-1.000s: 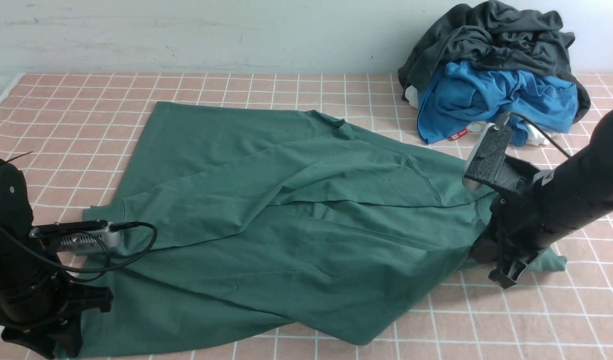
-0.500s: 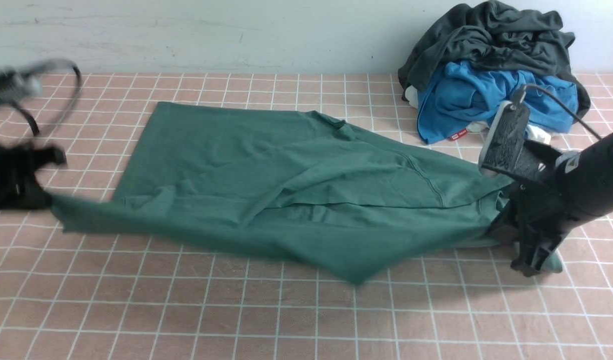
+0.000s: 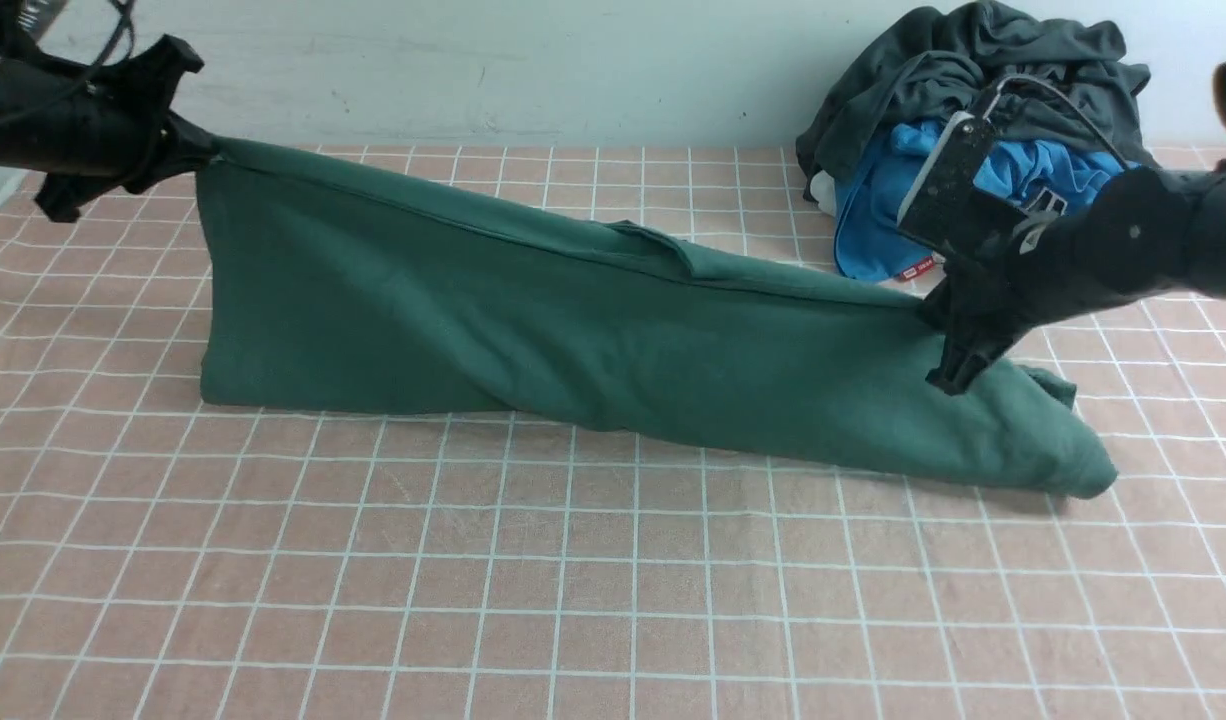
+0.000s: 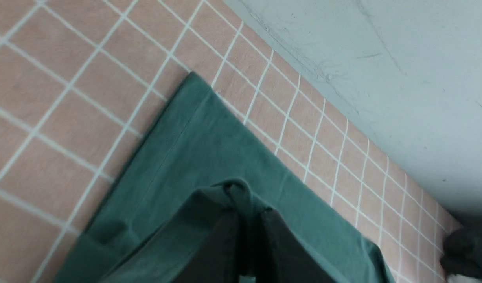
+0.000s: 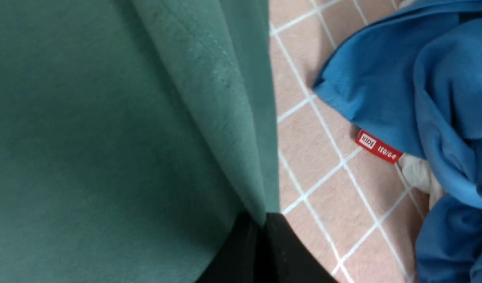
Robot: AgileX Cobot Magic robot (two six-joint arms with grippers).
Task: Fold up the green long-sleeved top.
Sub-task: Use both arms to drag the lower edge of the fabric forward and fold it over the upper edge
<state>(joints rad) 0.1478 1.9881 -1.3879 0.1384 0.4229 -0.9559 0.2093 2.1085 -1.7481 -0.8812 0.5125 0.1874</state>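
Green long-sleeved top (image 3: pixel 533 330) — taut, perhaps doubled — between left gripper (image 3: pixel 205 150) and right gripper (image 3: pixel 933 320).

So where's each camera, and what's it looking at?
Front: between the arms, facing the wall; shows both arms, left gripper and right gripper shut on the top.
Left wrist: on the left arm, looks along its fingers at the pinched top.
Right wrist: on the right arm; shows its fingers, top, blue garment.
Shared: front and right wrist both show the blue garment.

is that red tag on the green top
No, the red tag sticks out from the edge of the blue garment, with bare tablecloth between it and the green top.
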